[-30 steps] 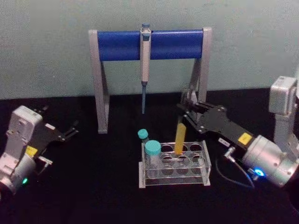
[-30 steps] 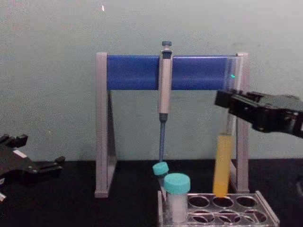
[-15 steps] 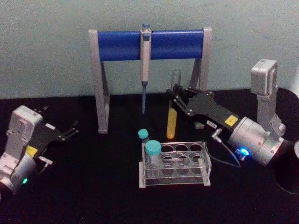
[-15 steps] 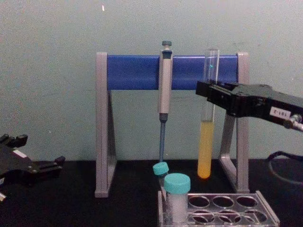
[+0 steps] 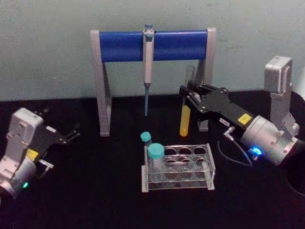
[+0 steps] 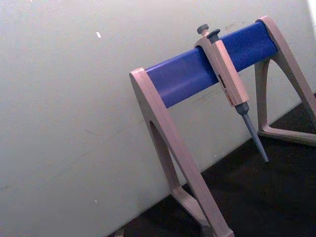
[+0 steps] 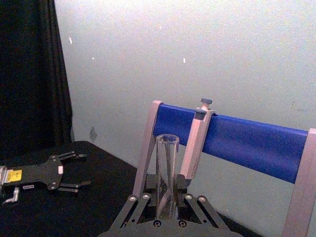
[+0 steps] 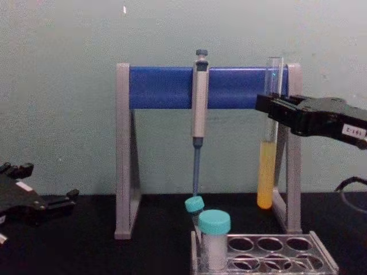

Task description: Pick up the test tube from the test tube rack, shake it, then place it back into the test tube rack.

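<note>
Light was even, diffuse. Pale wall (image 5: 47, 47) bright; black table (image 5: 95, 205) swallowed light, shadows lost on it. Soft sheen lay on blue bar (image 5: 121, 45); thin highlight ran along test tube (image 8: 266, 166). Blue lamp (image 5: 256, 151) glowed on right arm (image 5: 274, 138).

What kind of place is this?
Likely a lab bench: a pipette on a blue stand, a test tube rack, and the right claw holding a test tube of yellow liquid.

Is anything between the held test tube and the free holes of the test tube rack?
Nothing visible. The right pincer holds the test tube upright, above and behind the test tube rack; the two teal-capped vials stand at its left end, clear of the open holes. The left pincer sits parked.
</note>
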{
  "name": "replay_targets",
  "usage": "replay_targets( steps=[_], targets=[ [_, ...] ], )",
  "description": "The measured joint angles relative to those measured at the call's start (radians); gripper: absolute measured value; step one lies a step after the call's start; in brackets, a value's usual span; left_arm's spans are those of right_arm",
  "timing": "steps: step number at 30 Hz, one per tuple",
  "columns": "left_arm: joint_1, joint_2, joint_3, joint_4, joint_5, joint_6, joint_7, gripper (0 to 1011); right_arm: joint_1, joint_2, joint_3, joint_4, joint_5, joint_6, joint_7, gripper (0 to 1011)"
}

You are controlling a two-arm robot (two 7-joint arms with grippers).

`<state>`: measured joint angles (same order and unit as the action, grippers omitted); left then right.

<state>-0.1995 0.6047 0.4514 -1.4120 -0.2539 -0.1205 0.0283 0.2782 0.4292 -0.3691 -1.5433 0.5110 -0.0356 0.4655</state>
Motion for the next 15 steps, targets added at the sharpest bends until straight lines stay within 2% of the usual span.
replay_targets(
  steps=[15],
  targets=[
    [0.000, 0.000, 0.000, 0.000, 0.000, 0.000, 0.000, 1001, -0.006, -0.003, 0.009, -0.002, 0.001, -0.003, 0.001, 228]
  ],
)
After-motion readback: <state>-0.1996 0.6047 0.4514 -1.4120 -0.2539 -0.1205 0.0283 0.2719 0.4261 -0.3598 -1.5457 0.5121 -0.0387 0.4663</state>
